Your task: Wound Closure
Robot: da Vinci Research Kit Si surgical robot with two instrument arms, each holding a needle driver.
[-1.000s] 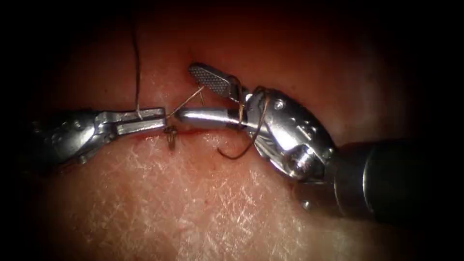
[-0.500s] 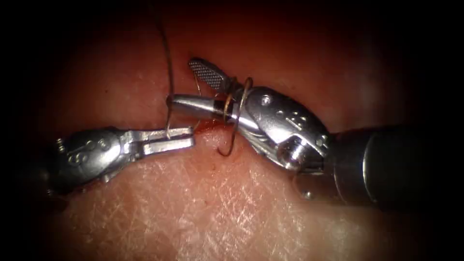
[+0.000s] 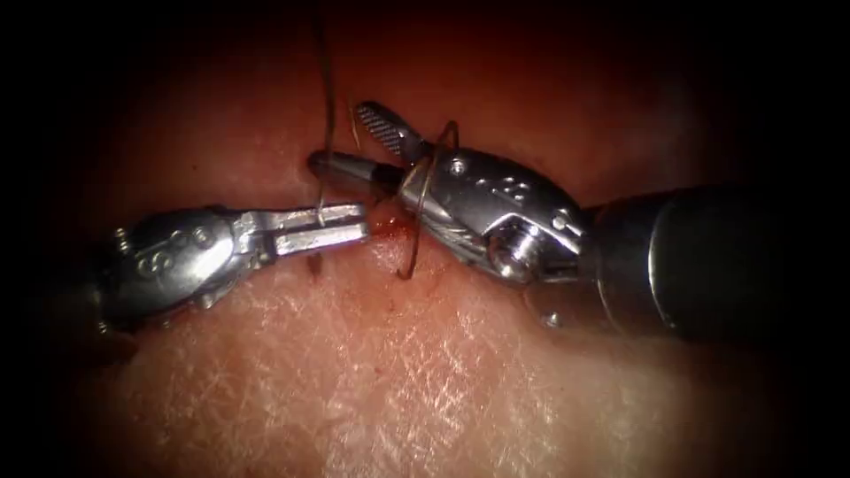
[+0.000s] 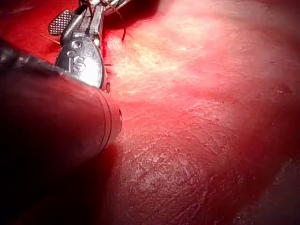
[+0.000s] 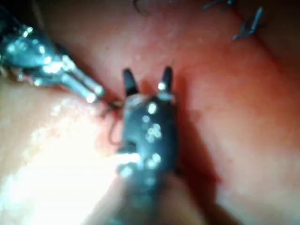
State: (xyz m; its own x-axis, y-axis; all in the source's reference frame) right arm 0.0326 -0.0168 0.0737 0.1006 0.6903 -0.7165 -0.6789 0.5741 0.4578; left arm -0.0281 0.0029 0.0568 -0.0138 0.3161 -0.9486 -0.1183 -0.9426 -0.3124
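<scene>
2 tools meet over the cut (image 3: 381, 228) in the tissue (image 3: 425, 372). Left tool (image 3: 341, 224) has its jaws together, clamped on the thread (image 3: 326, 106), which rises straight up. Right tool (image 3: 350, 142) has its jaws apart, holding nothing, with thread loops around its neck. I cannot tell where the needle is. Much bare tissue lies open below the tools.

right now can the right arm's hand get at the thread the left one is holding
Probably yes. The right hand is open, its jaws spread beside the thread rising from the left hand, which is shut on it. Loops of thread around the right hand's jaws might snag.
</scene>
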